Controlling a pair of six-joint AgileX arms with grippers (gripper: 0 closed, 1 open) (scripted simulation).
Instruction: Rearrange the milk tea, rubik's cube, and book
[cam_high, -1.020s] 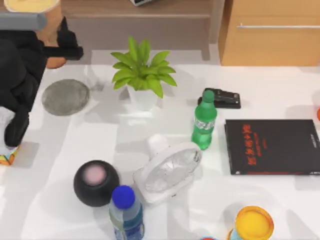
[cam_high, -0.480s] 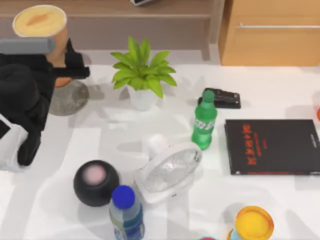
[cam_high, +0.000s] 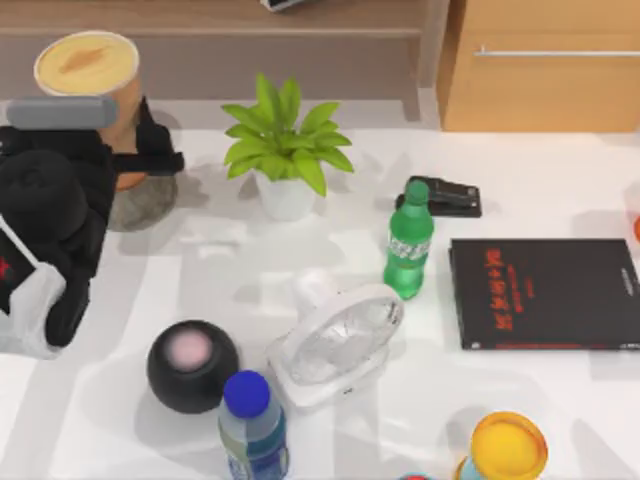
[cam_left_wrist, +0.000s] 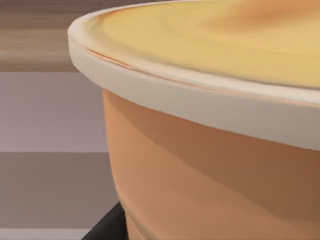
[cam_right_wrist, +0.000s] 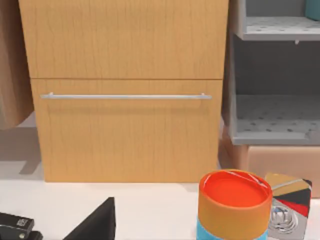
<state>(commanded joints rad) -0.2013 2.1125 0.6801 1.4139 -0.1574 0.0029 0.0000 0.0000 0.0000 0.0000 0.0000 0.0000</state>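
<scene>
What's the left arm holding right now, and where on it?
The milk tea, gripped by the left end effector around the cup's tapered lower body, well below the pale rim, over the grey coaster.

We see the milk tea (cam_high: 95, 75) with its orange-tan wall, creamy yellow top and pale rim. The plant (cam_high: 285, 140) is bright green in a white pot; one bottle (cam_high: 408, 240) is green, the other bottle (cam_high: 252, 425) blue-capped. The thin book (cam_high: 545, 293) is black with red characters. The sphere (cam_high: 192, 365) is black, topped pink.
</scene>
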